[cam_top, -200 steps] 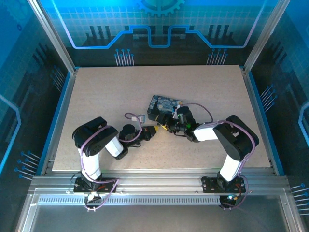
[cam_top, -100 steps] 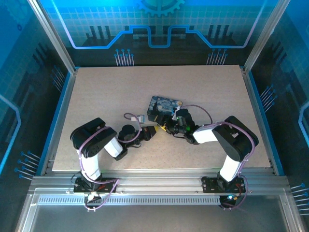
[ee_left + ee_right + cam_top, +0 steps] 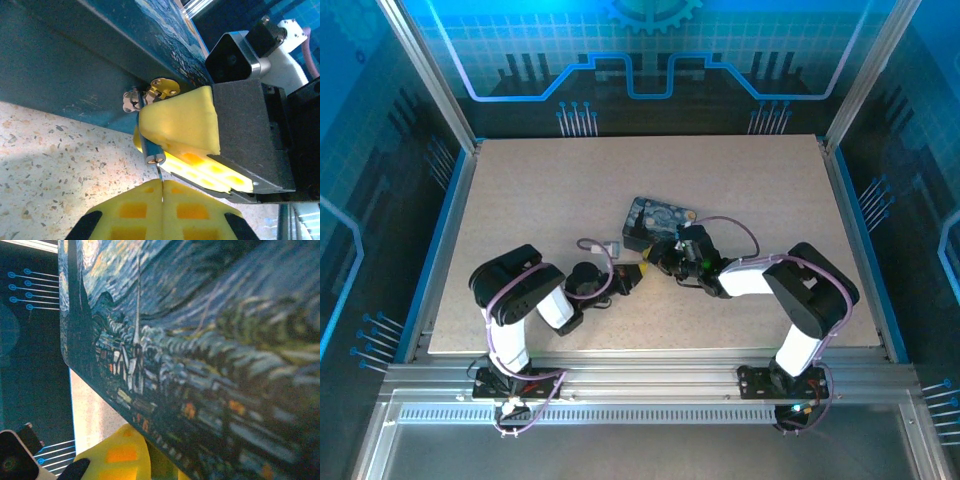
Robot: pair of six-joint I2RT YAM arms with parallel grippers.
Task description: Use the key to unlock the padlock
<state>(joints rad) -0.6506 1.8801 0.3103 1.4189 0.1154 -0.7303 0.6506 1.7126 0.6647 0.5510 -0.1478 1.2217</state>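
Note:
The padlock [image 3: 151, 154] has a small blue body, and its silvery shackle [image 3: 132, 100] passes through the gold hasp [image 3: 164, 89] of the painted tin [image 3: 75, 65]. My right gripper [image 3: 149, 141] is shut on the padlock body, with one yellow finger [image 3: 180, 122] above it and one below. The key [image 3: 160, 176] is a thin dark blade sticking out of my left gripper [image 3: 161, 192], which is shut on it. The key's tip sits just under the padlock's silver end. In the top view the left gripper [image 3: 636, 274] and right gripper [image 3: 658, 262] meet at the tin's near-left corner.
The starry-night tin [image 3: 657, 215] lies mid-table, and its lid [image 3: 210, 340] hangs close over one right finger [image 3: 117, 457]. The left arm's own purple cable curls left of the tin. Speckled tabletop [image 3: 620, 180] spreads around.
The right gripper's fingers have closed onto the padlock, and that arm has edged slightly left toward the tin's corner. The left gripper stays shut on the key.

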